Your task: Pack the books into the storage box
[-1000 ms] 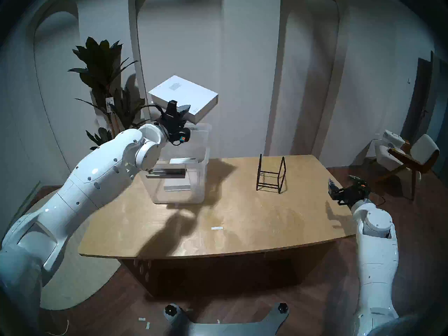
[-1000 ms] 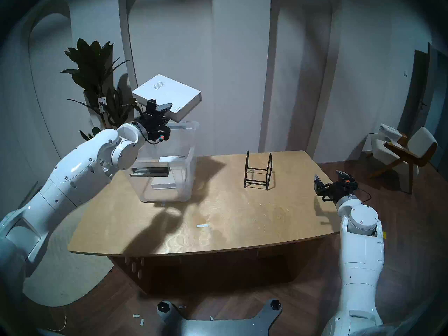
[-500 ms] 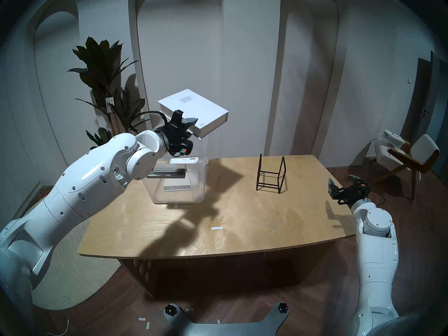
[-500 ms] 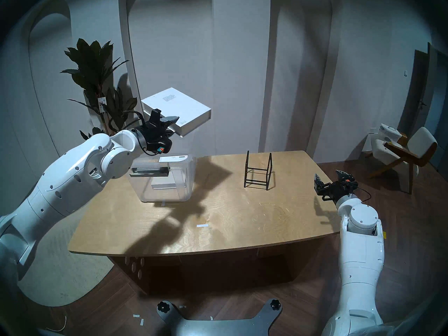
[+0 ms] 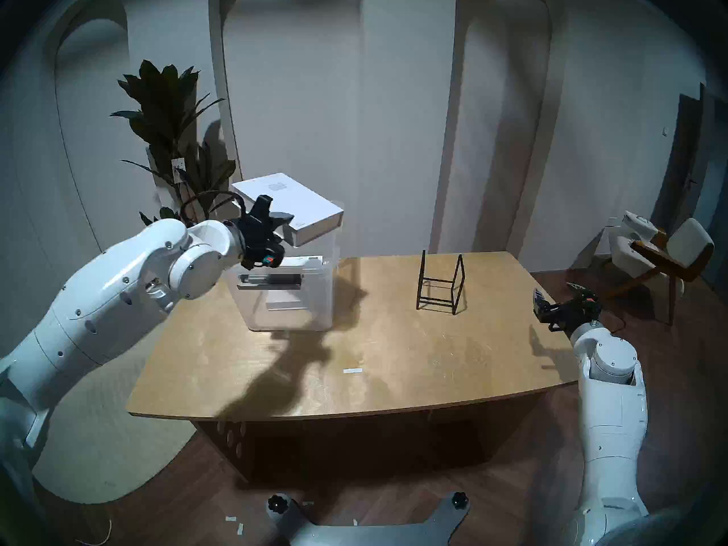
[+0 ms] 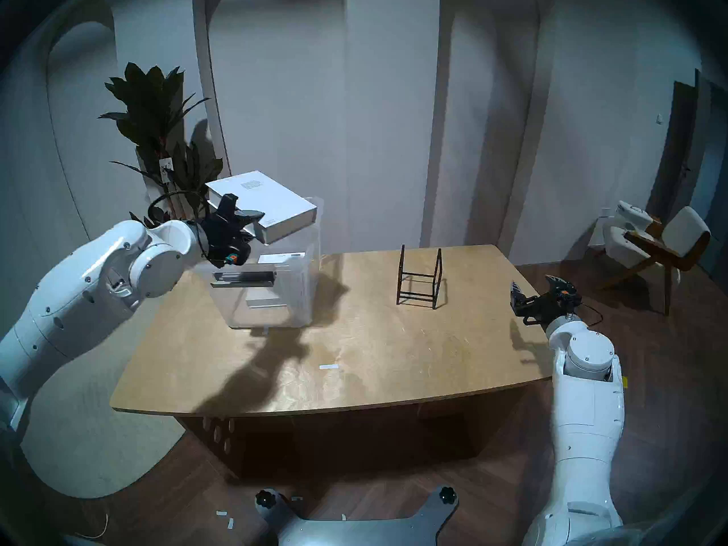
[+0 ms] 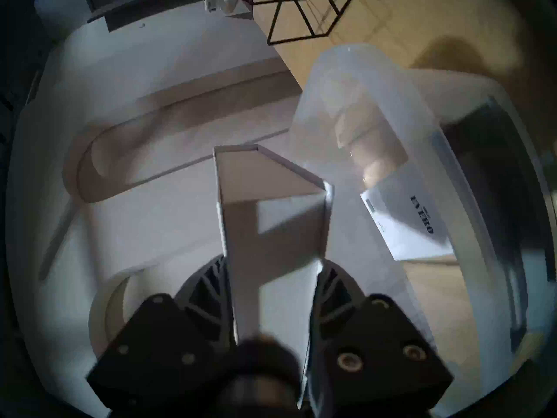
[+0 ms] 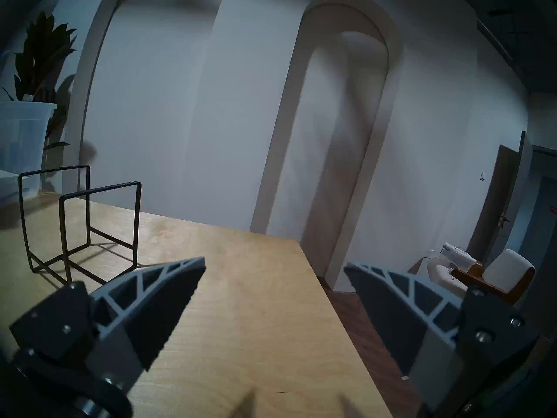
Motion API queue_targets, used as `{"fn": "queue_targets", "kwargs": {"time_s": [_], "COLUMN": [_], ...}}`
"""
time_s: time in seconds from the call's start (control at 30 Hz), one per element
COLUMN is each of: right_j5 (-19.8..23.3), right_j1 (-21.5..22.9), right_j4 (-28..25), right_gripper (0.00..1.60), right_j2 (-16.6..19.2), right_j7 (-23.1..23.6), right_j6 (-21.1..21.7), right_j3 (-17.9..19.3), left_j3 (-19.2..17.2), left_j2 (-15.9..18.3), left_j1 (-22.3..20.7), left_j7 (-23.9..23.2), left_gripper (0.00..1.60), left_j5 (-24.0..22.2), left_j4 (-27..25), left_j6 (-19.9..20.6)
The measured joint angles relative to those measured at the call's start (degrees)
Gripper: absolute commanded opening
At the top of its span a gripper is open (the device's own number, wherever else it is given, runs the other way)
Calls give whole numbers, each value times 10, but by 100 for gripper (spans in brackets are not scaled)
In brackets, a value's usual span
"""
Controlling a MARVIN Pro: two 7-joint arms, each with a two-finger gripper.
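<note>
Thick white book (image 5: 289, 204), stiff, prob heavy & smooth, clamped at near edge by L gripper (image 5: 289, 226) above storage box (image 5: 327, 297); R gripper (image 5: 555, 297) open, empty.

The wooden table (image 5: 394, 356) bears the storage box (image 5: 291, 316); a wire rack (image 5: 441, 285); a white strip (image 5: 352, 371).

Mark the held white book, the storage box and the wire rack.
white book (image 5: 293, 202), head left view: top cover.
storage box (image 5: 323, 297), head left view: clear right wall.
wire rack (image 5: 459, 281), head left view: right end frame.
</note>
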Motion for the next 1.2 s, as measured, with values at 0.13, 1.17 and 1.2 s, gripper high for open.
{"fn": "queue_targets", "kwargs": {"time_s": [0.13,1.17,1.2], "right_j5": [0,4,4], "right_j1": [1,-17,-17], "right_j4": [0,-40,-40], "right_gripper": [160,160,160], "right_j2": [0,-1,-1], "right_j7": [0,7,7], "right_j6": [0,-5,-5], "right_j3": [-1,-3,-3], "left_j3": [-19,-91,-90], "left_j2": [26,160,155], "left_j1": [0,18,18], "left_j7": [-33,-156,-149], "left_gripper": [0,0,0], "left_j5": [-9,-6,-1], "left_j4": [-10,-75,-68], "left_j6": [6,-161,-164]}}
